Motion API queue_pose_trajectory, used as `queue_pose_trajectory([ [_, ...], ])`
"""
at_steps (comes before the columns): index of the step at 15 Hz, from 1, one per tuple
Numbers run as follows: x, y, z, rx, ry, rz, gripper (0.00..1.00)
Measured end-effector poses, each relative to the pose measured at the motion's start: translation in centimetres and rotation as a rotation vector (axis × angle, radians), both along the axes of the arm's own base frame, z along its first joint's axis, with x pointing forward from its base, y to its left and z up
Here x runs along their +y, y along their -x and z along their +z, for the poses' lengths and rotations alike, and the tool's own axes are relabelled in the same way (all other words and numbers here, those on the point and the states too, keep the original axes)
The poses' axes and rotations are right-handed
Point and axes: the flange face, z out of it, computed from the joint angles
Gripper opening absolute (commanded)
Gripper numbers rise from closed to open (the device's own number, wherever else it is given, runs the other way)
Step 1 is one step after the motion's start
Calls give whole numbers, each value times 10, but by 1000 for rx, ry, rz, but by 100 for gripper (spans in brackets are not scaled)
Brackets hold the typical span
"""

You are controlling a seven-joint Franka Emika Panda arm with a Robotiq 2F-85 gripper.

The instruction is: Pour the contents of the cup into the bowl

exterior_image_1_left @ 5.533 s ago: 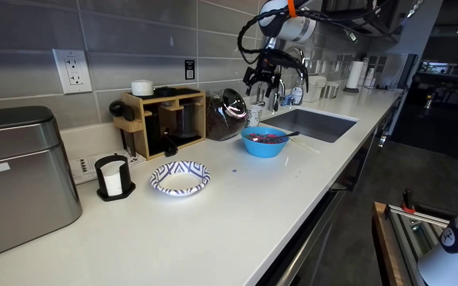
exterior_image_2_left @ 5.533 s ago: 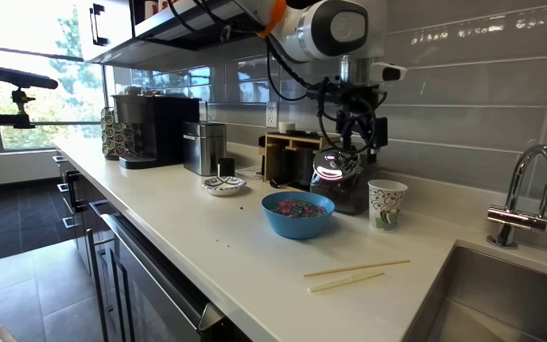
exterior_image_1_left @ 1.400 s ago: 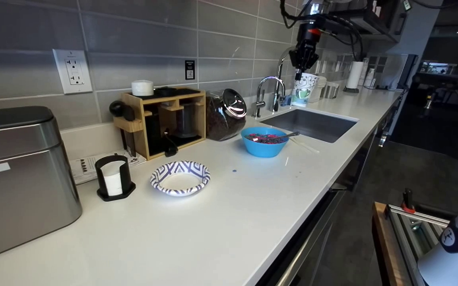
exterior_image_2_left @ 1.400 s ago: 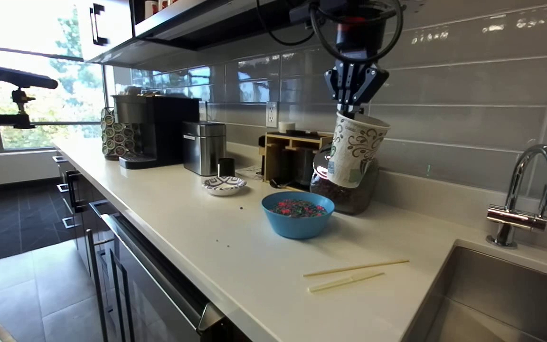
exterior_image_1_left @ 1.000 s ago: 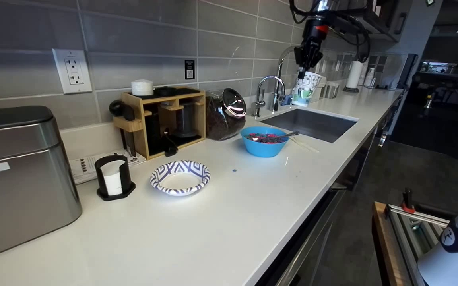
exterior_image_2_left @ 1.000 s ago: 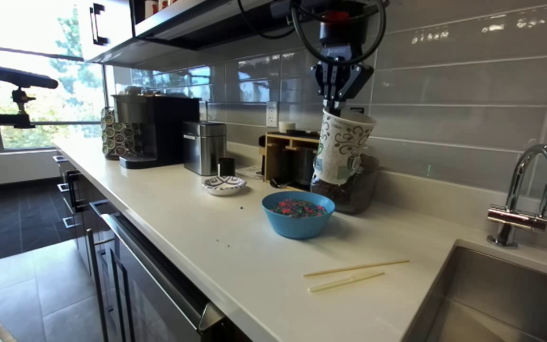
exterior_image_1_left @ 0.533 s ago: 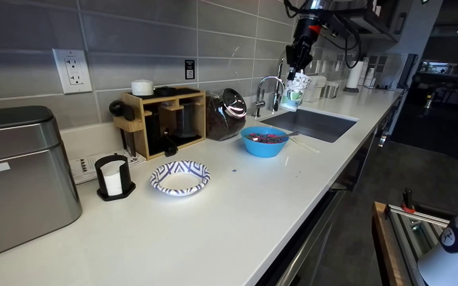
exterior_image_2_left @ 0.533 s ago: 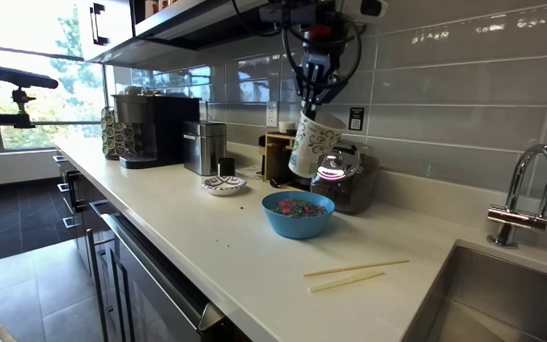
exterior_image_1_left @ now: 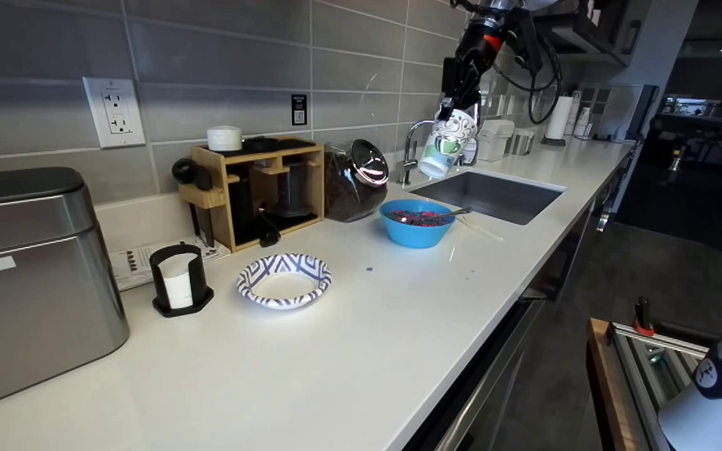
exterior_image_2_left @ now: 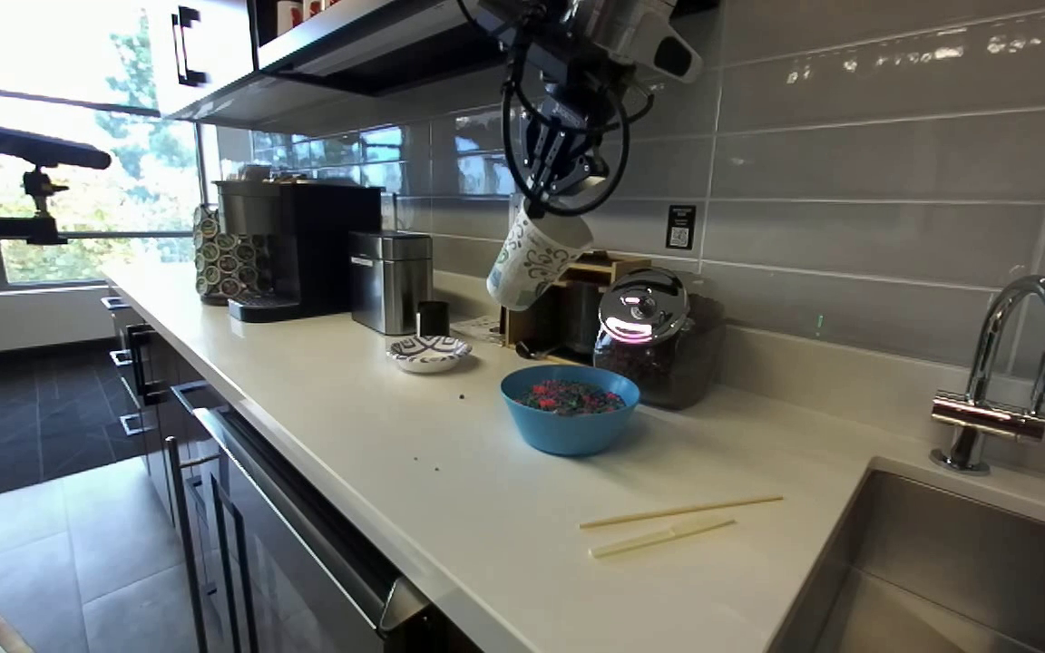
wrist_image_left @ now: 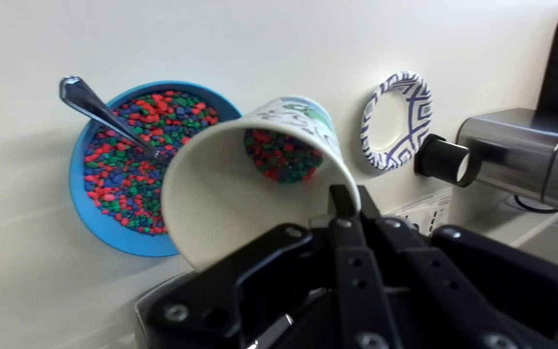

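The cup (exterior_image_1_left: 447, 143) is a white paper cup with a swirl pattern, held in the air above the counter. My gripper (wrist_image_left: 356, 201) is shut on its rim, one black finger inside the wall and one outside. In both exterior views the cup (exterior_image_2_left: 533, 258) leans, base low to the left and mouth to the upper right. Red, green and blue bits lie at its bottom in the wrist view. The blue bowl (exterior_image_2_left: 568, 435) stands on the counter below, full of similar bits. A spoon (wrist_image_left: 97, 109) rests in the bowl (wrist_image_left: 114, 241).
A patterned shallow bowl (exterior_image_1_left: 282, 287) sits on the counter. Behind the blue bowl are a dark jar (exterior_image_2_left: 681, 363) and a wooden organizer (exterior_image_1_left: 321, 188). Two pale sticks (exterior_image_2_left: 668, 526) lie near the sink (exterior_image_2_left: 985, 562). A shelf (exterior_image_2_left: 368, 54) hangs overhead near the arm.
Earlier the cup stood on the counter near the jar; it was then gripped and lifted. Over the last second, gripper and cup moved left in both exterior views and the cup leaned further.
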Motion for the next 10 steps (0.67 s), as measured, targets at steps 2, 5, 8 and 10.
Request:
queue_pose_trajectory([
  [2,5,-2,-6,-20,-60,10,0],
  [5,11,-8,-20,-41,-144,32,0],
  [8,15,-15,-37,-50,-234,47,0],
  [10,12,-18,-52,-50,-291,47,0],
])
